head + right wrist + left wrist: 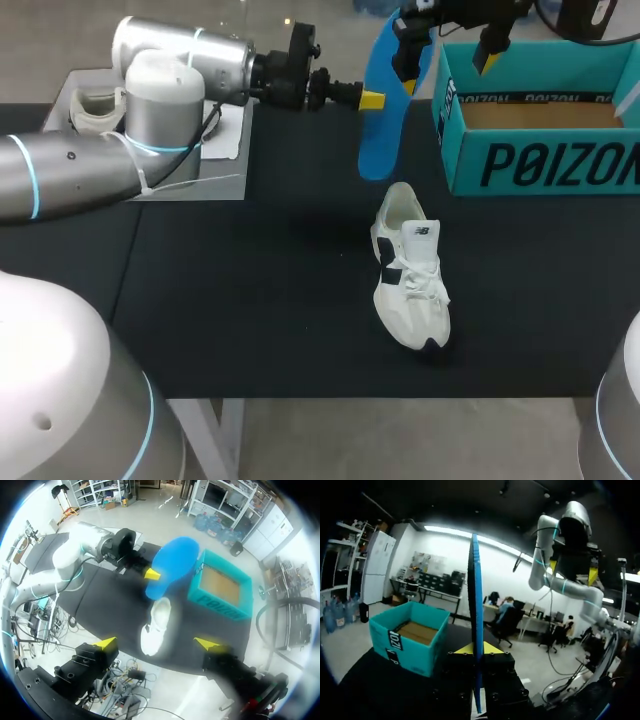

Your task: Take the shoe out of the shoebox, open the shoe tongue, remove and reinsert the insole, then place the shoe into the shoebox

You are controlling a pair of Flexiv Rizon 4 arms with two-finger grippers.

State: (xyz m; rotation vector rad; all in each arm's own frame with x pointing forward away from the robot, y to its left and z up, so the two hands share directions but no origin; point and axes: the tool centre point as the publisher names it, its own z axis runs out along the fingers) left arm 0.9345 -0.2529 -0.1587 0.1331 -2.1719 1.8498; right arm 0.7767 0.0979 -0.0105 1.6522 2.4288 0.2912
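Observation:
A white shoe [410, 270] lies on the black table, toe toward the front edge; in the right wrist view the shoe [155, 625] sits far below. My left gripper [370, 98] is shut on a blue insole [385, 100], holding it upright in the air left of the teal shoebox [540, 150]. In the left wrist view the insole [477, 605] stands edge-on between that gripper's [477, 650] yellow tips, with the shoebox [410, 637] beside it. My right gripper [445, 50] hangs open high over the box's left end, holding nothing. From it I see the insole [172, 565] and shoebox [222, 590].
A grey tray [215, 150] holding a white object [100, 105] stands at the back left, under my left arm. The open shoebox shows a bare brown floor. Black table surface [250, 300] stretches left of the shoe.

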